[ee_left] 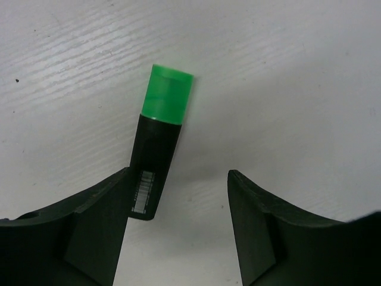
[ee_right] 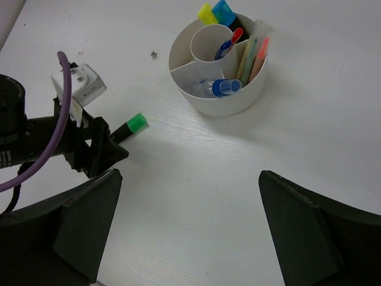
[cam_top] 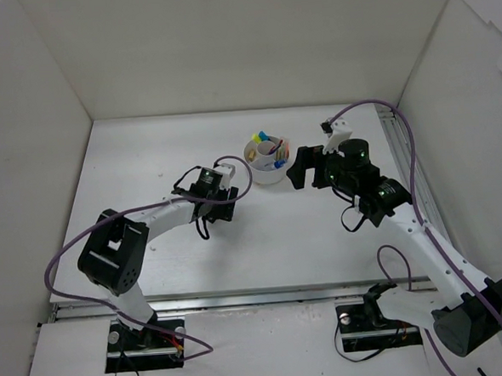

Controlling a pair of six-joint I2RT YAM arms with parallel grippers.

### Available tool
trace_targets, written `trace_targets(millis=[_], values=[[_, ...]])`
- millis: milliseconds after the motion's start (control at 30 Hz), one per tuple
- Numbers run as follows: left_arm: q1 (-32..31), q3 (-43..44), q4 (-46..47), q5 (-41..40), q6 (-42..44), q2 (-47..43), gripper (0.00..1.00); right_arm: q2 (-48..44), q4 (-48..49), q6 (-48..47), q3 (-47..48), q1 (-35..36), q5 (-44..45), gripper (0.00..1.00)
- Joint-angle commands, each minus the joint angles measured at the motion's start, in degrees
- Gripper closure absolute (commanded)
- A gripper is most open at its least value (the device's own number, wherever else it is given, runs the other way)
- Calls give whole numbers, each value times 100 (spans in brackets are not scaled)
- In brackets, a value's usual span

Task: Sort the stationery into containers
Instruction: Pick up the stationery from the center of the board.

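Observation:
A black highlighter with a green cap (ee_left: 158, 149) lies flat on the white table. My left gripper (ee_left: 178, 179) is open and low over it, and its tail end rests against the inside of the left finger (ee_left: 98, 220). The green cap (ee_right: 136, 123) sticks out beyond the left gripper (ee_right: 110, 149) in the right wrist view. The round white tub (cam_top: 267, 177) holds yellow- and blue-capped highlighters (ee_right: 215, 12), pens (ee_right: 229, 44), a clear blue-capped tube (ee_right: 217, 88) and beige sticks (ee_right: 253, 50). My right gripper (ee_right: 187, 179) is open and empty, above the table to the right of the tub (ee_right: 229, 106).
White walls close in the table on the left, back and right. A metal rail (cam_top: 403, 157) runs along the right edge. Purple cables (cam_top: 234, 197) loop off both arms.

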Motion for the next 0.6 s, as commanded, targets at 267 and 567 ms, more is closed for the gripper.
trace_targets(millis=[267,567], values=[[101,622,-264,-56,-8,579,48,-95,138,-72,78,47,67,2],[-83,596,-211,68,-122,676,99,-262,112,-20,-27,56,243,2]])
